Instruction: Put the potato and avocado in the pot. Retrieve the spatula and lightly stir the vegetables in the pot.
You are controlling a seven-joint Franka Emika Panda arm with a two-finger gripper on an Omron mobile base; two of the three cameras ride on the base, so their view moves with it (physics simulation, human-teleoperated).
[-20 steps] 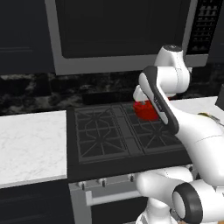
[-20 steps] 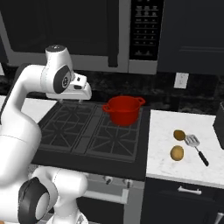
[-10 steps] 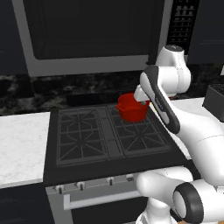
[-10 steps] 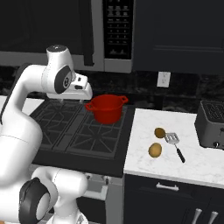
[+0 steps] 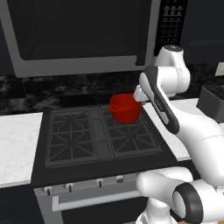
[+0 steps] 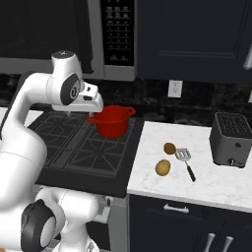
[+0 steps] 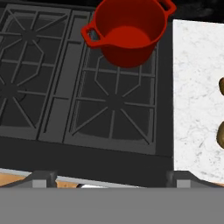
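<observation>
The potato (image 6: pixel 163 168) lies on the white bench (image 6: pixel 206 177), just beside the avocado (image 6: pixel 170 148) and the spatula (image 6: pixel 186 162); prob. firm, rounded, may roll, so grip across its middle; pot (image 6: pixel 112 120) on stove (image 6: pixel 83 147); claw state: cannot tell.

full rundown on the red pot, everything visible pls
The pot is bright red, glossy like enamel, round with a flared rim and a short looped handle on each side. It stands upright and lidless on the stove's back right burner grate, near the marble counter. The hand view shows its inside empty. Nothing but the grate touches it; the arm's hand hangs beside it without contact.
</observation>
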